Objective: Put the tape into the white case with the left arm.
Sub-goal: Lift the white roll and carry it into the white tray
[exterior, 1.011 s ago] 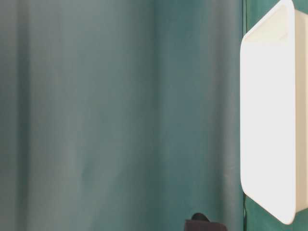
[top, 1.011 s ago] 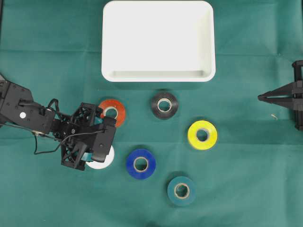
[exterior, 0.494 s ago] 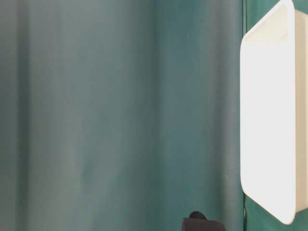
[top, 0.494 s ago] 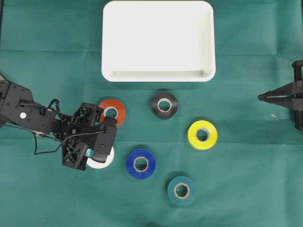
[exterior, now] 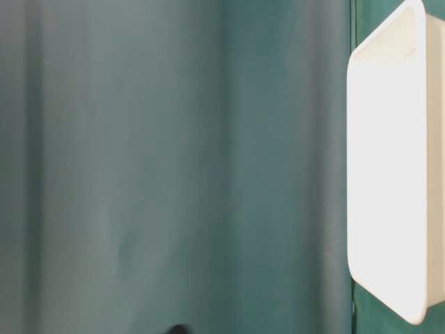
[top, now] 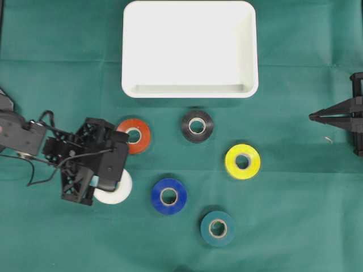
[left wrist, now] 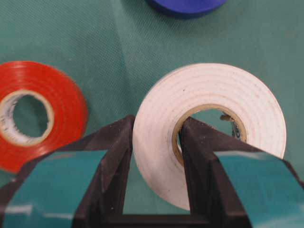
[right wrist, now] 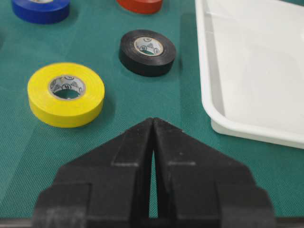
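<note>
Between the pointed fingers of the left gripper [left wrist: 154,156] sits one wall of the white tape roll [left wrist: 211,128]: one finger is outside the roll's rim, the other reaches down through the cardboard core, and the two are pinched on that wall. From overhead, the roll [top: 116,190] shows only as a white crescent poking out from under the gripper [top: 108,170].

Just beside the gripper, toward the top of the overhead view, lies the red roll [top: 134,136], its edge close to the gripper's frame but apart from the white roll; the wrist view shows green cloth [left wrist: 109,61] between the two. On the side away from the arm lies the blue roll [top: 168,196], near but not touching. Farther out are the black roll [top: 197,126], the yellow roll [top: 243,161] and the teal roll [top: 218,228], each on its own with cloth around it.

The white case [top: 130,85] lies well apart from the gripper, beyond the red roll, its near rim running straight across and its floor bare. A strip of bare cloth separates that rim from the red and black rolls.

Far across the table, the right gripper [right wrist: 152,137] hangs at the edge of the overhead view, fingers pressed together on nothing, with the case's corner [right wrist: 223,124] beside it.
</note>
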`<state>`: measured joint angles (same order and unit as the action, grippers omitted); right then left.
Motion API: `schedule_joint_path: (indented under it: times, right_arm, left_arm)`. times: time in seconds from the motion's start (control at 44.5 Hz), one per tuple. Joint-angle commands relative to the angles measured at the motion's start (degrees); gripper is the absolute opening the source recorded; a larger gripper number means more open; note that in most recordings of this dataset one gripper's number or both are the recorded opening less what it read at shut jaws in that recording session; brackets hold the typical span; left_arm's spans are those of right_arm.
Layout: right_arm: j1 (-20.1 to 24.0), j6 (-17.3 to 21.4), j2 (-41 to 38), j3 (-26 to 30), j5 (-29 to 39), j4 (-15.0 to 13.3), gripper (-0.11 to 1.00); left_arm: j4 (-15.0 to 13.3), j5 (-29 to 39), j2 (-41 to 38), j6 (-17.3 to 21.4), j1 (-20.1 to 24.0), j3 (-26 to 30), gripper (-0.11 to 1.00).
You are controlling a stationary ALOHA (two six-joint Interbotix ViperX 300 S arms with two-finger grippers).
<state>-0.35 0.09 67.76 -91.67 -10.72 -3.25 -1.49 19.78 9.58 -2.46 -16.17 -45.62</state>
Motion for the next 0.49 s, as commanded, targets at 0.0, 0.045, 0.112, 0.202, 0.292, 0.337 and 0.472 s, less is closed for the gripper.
schedule_joint_path:
  times: [0.0, 0.045, 0.112, 0.202, 0.292, 0.337, 0.472]
  right_arm:
    - [-0.09, 0.18, -0.44, 0.62, -0.35, 0.00, -0.09]
    - [0.00, 0.18, -0.44, 0.62, -0.35, 0.00, -0.09]
    - [0.00, 0.18, -0.53, 0.62, -0.35, 0.00, -0.09]
    - [0.00, 0.18, -0.44, 0.62, -0.35, 0.00, -0.09]
    - [0.00, 0.18, -0.44, 0.62, -0.35, 0.00, -0.09]
    - [-0.09, 0.18, -0.44, 0.62, -0.35, 0.00, -0.09]
    - [0.00, 0.18, -0.44, 0.62, -0.35, 0.00, -0.09]
  left_arm:
    - [-0.09, 2.37, 3.60, -0.09, -0.26, 1.76, 0.28]
    - [0.00, 2.99, 4.31, -0.09, -0.18, 1.93, 0.28]
    - [0.00, 3.16, 5.36, 0.00, 0.00, 2.11, 0.28]
    - [0.00, 3.08, 5.98, 0.00, 0.88, 2.37, 0.28]
    - [0.00, 3.08, 5.89, 0.00, 2.29, 2.46, 0.28]
    - [0.00, 2.90, 5.71, 0.00, 3.08, 2.46, 0.28]
    - [0.18, 1.41, 5.19, 0.44, 6.68, 2.46, 0.28]
